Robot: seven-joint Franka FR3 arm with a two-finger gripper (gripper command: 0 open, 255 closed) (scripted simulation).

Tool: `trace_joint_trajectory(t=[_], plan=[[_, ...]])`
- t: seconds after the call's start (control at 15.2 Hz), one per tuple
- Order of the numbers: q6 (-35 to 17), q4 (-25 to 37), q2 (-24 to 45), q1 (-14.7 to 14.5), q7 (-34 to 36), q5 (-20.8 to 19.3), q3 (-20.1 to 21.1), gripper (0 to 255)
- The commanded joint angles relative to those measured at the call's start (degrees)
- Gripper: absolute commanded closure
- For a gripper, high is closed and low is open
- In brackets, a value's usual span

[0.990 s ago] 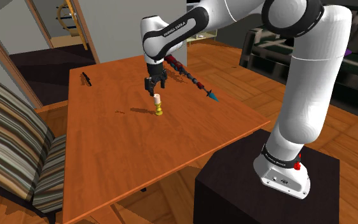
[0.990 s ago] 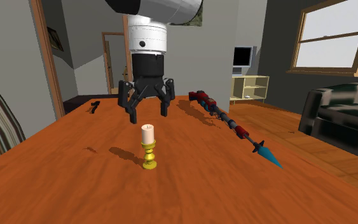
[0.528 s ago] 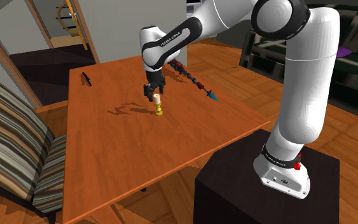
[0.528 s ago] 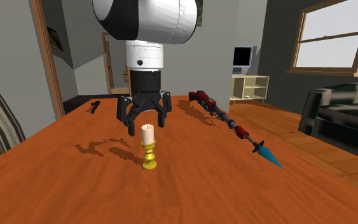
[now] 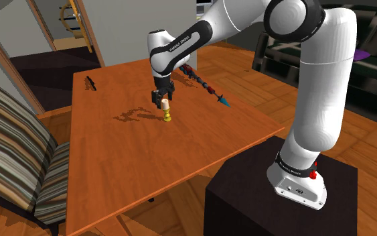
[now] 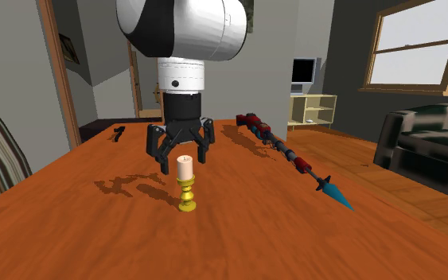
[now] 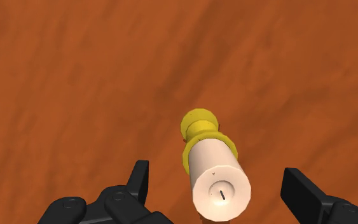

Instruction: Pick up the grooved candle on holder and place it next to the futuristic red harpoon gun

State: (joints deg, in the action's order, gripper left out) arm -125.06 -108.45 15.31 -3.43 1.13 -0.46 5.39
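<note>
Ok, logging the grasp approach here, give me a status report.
Gripper open, straddling the candle, not touching. It stands upright in its yellow holder on the table. Harpoon gun lies apart; nothing between.

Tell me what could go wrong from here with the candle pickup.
1. The open tool straddles the candle without touching it; if one finger lands first, the tall candle on its narrow gold holder may tip over.
2. The fingertips are level with the candle's upper part, so a shallow grip might slip on lifting.
3. Setting it down beside the long harpoon gun could nudge the gun.
</note>
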Motion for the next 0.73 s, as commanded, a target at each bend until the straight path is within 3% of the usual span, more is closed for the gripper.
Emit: trace_joint_trajectory(t=[0.0,0.66], plan=[[0.00,0.00,0.00,0.00,0.00,0.00,0.00,255],[0.67,0.33,-0.34,0.01,-0.02,0.04,0.01,255]])
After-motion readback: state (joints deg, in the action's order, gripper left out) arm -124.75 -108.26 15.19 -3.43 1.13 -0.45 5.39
